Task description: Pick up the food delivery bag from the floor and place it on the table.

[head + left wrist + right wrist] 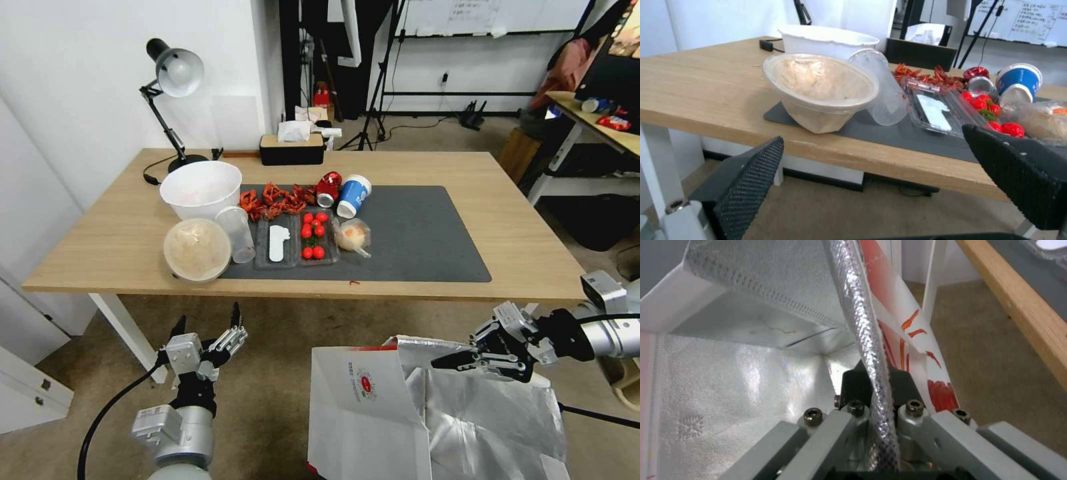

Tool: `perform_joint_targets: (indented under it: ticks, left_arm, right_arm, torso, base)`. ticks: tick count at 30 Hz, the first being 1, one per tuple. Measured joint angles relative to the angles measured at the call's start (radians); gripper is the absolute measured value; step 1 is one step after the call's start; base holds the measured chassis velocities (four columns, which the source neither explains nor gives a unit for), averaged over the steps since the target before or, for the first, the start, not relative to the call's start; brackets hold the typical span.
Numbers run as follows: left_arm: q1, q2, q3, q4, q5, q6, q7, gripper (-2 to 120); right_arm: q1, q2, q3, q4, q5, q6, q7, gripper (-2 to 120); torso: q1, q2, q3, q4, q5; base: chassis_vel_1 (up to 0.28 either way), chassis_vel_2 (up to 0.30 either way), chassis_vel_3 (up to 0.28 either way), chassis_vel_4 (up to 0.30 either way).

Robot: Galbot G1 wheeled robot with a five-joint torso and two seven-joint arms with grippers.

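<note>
- Your right tool [460, 361] is clamped on the foil rim of the food delivery bag [373, 413], below the worktop [520, 247] front edge.
- Your left tool [207, 330] hangs wide, holding nothing, under the worktop's left end.

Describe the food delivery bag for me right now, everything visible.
The large white paper-like food delivery bag stands open-mouthed before the light-wood table, below its edge. It shows crinkled silver foil lining, red edge trim and a small round red logo. The right gripper is shut on its foil-lined rim; the open left gripper hovers apart.
</note>
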Motion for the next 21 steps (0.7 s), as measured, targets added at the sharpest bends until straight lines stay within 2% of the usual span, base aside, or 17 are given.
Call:
perform_joint_targets:
  ticks: [7,21]
  left_arm:
    - [0.009,-0.010,-0.005,-0.004,0.011,-0.019,-0.008,100]
    - [0.025,-0.041,-0.012,-0.020,0.033,-0.044,-0.023,100]
  right_arm:
    - [-0.001,-0.029,0.013,0.008,0.064,-0.013,-0.007,0]
    - [0.038,-0.153,0.092,0.001,0.359,-0.061,0.032,0]
  torso:
    - [-0.001,-0.003,-0.001,0.0001,0.0001]
    - [-0.003,-0.006,-0.003,0.0001,0.0001]
  base:
    - [0.000,0.000,0.000,0.000]
    - [0.000,0.000,0.000,0.000]
